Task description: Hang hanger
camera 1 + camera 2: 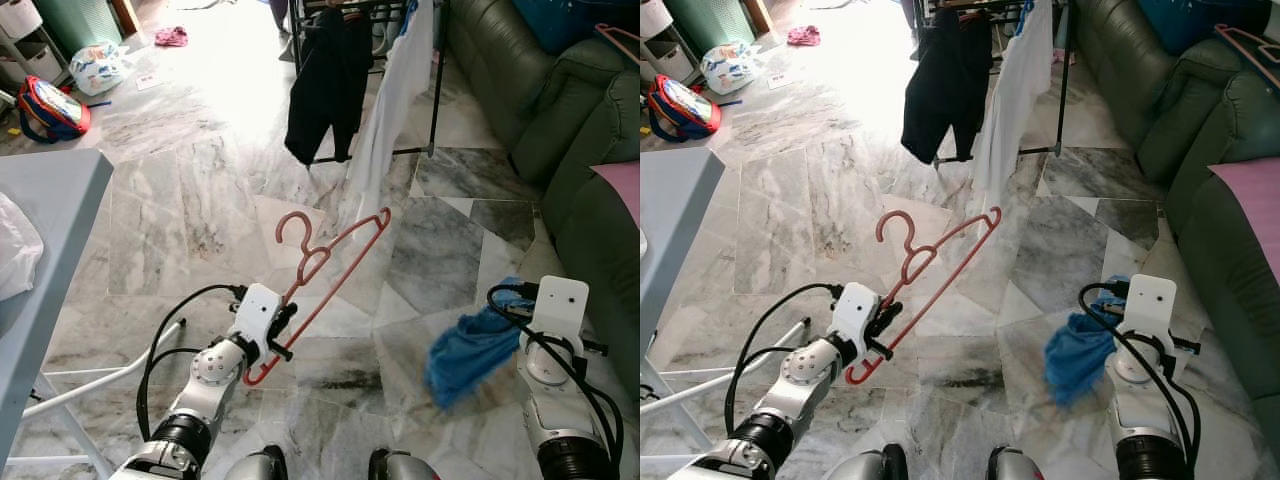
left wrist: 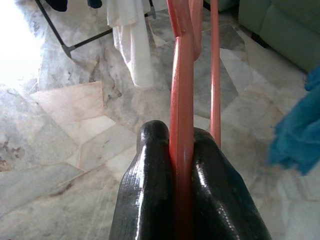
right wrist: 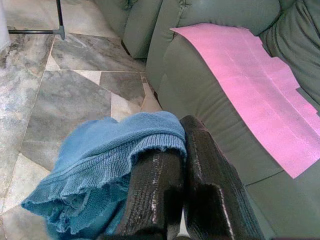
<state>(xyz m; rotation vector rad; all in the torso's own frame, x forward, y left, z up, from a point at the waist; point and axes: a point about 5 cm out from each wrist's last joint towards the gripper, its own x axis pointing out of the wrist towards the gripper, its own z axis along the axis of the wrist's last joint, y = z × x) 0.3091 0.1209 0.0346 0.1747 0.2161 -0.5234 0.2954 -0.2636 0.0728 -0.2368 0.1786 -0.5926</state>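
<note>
**Hanger pinched low, far end pointed at the rack ahead**

Jaws of the left gripper (image 1: 283, 330) are closed tight on the red hanger (image 1: 330, 270), pinching one of its thin bars near a lower corner; in the left wrist view the two black fingers (image 2: 150, 175) are seen pressed against either side of the bar. From the jaws, the hanger's long axis is carried up and forward, slanting toward the robot's right, with the hook (image 1: 292, 228) standing off its left side about midway along. Well beyond the hook, straight ahead of the jaws, the black clothes rack (image 1: 435, 90) is found, with a dark garment (image 1: 325, 85) and a white garment (image 1: 390, 110) hung on it. The rack is judged well out of reach from here. The right gripper (image 3: 182, 165) is shut on a blue knitted cloth (image 3: 105, 165), beside the green sofa (image 3: 200, 75), so the hanging is expected to fall to the left arm.
</note>
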